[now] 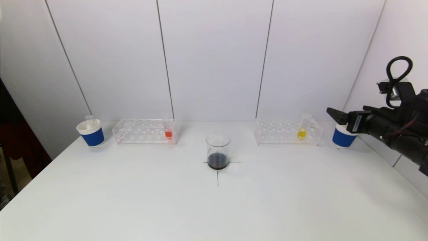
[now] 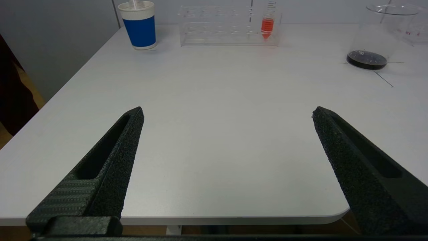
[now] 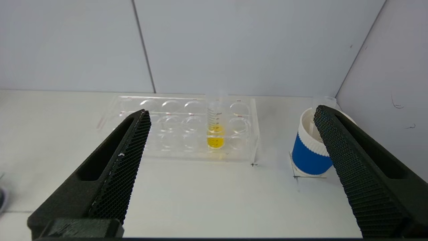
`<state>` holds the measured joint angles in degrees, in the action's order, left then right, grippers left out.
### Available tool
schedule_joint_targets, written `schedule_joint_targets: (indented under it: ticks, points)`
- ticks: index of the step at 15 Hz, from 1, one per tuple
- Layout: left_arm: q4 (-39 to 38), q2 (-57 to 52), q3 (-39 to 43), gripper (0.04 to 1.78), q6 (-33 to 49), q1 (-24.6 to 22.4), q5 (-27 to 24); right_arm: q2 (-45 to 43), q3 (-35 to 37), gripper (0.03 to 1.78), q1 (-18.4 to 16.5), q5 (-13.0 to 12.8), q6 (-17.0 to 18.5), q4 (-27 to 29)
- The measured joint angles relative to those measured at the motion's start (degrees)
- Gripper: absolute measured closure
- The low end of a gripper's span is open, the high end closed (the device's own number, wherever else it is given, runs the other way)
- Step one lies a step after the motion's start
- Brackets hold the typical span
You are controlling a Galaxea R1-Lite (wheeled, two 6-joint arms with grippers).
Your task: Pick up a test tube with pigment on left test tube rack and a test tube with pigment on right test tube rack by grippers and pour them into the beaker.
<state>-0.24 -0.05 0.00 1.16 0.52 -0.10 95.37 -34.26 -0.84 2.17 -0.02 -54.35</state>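
Observation:
A test tube with red pigment (image 1: 168,132) stands in the clear left rack (image 1: 140,131). A test tube with yellow pigment (image 1: 302,131) stands in the clear right rack (image 1: 284,131). The glass beaker (image 1: 218,150) holds dark liquid at the table's centre mark. My right gripper (image 1: 336,115) hovers at the far right, well in front of a blue cup, open and empty (image 3: 231,110), facing the yellow tube (image 3: 215,134). My left gripper (image 2: 227,112) is open and empty over the table's near left corner, far from the red tube (image 2: 267,25); it is out of the head view.
A blue-and-white cup (image 1: 91,133) with an empty tube stands left of the left rack. A second blue cup (image 1: 342,138) stands right of the right rack, beyond my right gripper. White walls close the back and right. The table edge (image 2: 214,219) is near my left gripper.

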Motion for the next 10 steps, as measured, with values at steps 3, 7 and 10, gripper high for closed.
schedule_joint_targets:
  ticks: [3, 7, 10]
  points:
    - [0.0, 0.0, 0.0, 0.06, 0.0, 0.0, 0.02, -10.01, 9.56, 0.04, 1.94, -0.09, 0.07, -0.28]
    - [0.02, 0.0, 0.0, 0.06, -0.01, 0.0, 0.02, -24.13, 19.65, 0.04, 2.71, -0.02, 0.07, 0.4]
    - [0.02, 0.0, 0.0, 0.06, -0.04, 0.0, 0.0, -35.15, 25.19, 0.04, 2.82, -0.13, -0.49, 3.08]
